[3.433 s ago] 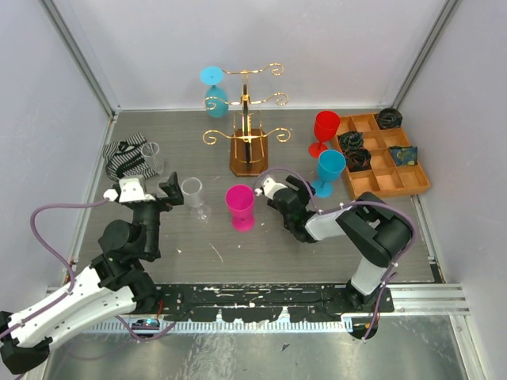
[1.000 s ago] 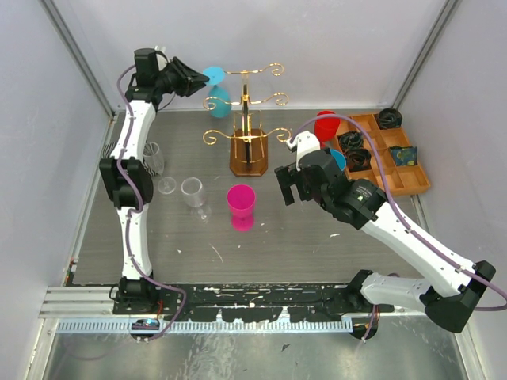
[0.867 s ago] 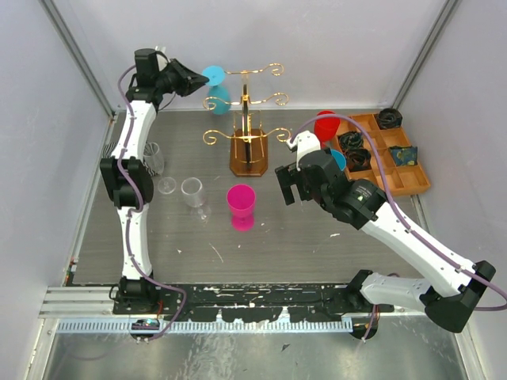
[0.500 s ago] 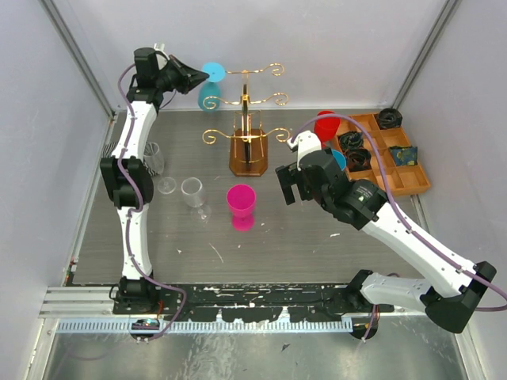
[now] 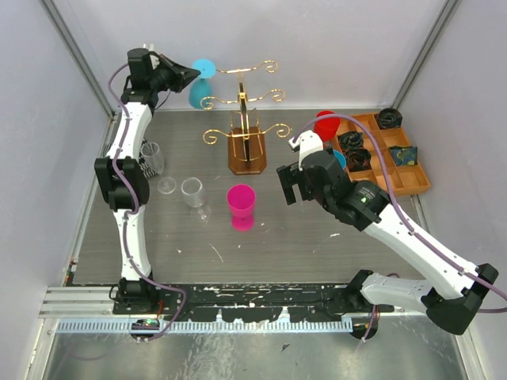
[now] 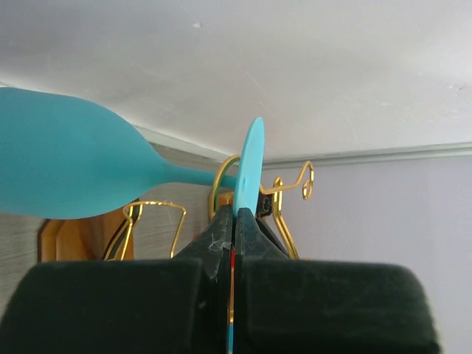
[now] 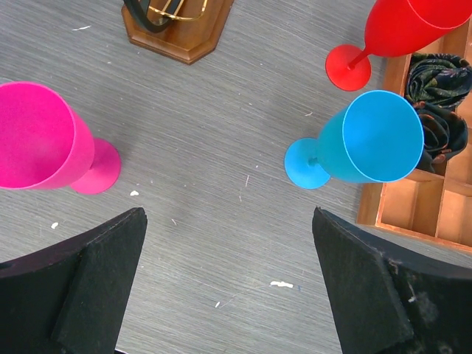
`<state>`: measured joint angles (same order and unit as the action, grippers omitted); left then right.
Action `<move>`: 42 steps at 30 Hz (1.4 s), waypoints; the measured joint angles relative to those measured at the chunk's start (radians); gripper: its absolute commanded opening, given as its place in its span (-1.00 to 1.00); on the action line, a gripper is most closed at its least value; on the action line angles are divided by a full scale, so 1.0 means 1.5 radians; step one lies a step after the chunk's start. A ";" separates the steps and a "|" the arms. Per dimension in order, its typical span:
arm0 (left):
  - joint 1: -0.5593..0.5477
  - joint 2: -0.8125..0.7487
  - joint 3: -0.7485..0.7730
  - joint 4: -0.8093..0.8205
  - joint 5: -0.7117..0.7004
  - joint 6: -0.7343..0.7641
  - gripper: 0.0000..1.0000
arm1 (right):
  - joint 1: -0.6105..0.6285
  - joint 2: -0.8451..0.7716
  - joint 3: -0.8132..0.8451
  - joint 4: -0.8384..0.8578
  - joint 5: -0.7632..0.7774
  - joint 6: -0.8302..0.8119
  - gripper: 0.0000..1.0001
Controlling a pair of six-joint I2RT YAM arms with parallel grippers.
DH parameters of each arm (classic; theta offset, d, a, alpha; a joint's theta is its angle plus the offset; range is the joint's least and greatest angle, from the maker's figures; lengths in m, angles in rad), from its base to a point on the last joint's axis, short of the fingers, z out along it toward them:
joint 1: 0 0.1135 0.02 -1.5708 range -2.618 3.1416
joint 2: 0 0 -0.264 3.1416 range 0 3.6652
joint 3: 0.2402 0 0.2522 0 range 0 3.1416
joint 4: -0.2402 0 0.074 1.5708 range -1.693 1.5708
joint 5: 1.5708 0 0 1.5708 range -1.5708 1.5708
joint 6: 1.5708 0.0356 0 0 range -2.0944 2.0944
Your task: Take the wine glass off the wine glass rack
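Observation:
A teal wine glass [image 5: 196, 92] hangs upside down at the left end of the top arm of the gold wire wine glass rack [image 5: 247, 99]. My left gripper [image 5: 188, 75] is shut on the edge of its round foot [image 6: 249, 171]. In the left wrist view the bowl [image 6: 66, 173] points left, and the stem passes by a gold loop of the wine glass rack [image 6: 289, 186]. I cannot tell whether the wire still carries it. My right gripper [image 5: 289, 183] hovers open over bare table [image 7: 227, 214], right of the rack's wooden base [image 5: 247, 155].
A pink glass [image 5: 240, 204] stands in front of the rack. A red glass [image 7: 402, 29] and a blue glass [image 7: 369, 139] stand beside the orange compartmented tray [image 5: 396, 180]. Clear glasses [image 5: 192, 192] stand at the left.
My left gripper has shut on the teal glass's foot and drawn it a little left. The right arm has moved up and is now still.

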<state>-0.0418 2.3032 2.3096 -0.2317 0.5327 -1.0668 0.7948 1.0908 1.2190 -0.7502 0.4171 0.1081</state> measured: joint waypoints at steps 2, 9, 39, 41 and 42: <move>0.002 -0.001 0.000 0.016 -0.007 -0.009 -1.00 | 0.000 0.000 0.000 0.000 0.000 0.000 0.99; 0.002 0.055 0.112 0.032 -0.014 -0.057 -1.00 | 0.000 0.001 0.000 0.000 0.000 0.000 0.99; -0.028 -0.151 -0.266 0.226 0.087 -0.071 -1.00 | 0.000 0.012 -0.025 0.029 -0.023 0.006 0.94; -0.024 -0.184 -0.290 0.215 0.085 -0.050 -1.00 | 0.000 0.010 -0.025 0.034 -0.026 0.011 0.94; -0.021 -0.201 -0.301 0.209 0.084 -0.041 -1.00 | 0.000 0.010 -0.025 0.036 -0.027 0.015 0.94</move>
<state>-0.0731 2.0014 1.8580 0.0814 0.6590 -1.1278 0.7948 1.1061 1.1812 -0.6960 0.3771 0.1303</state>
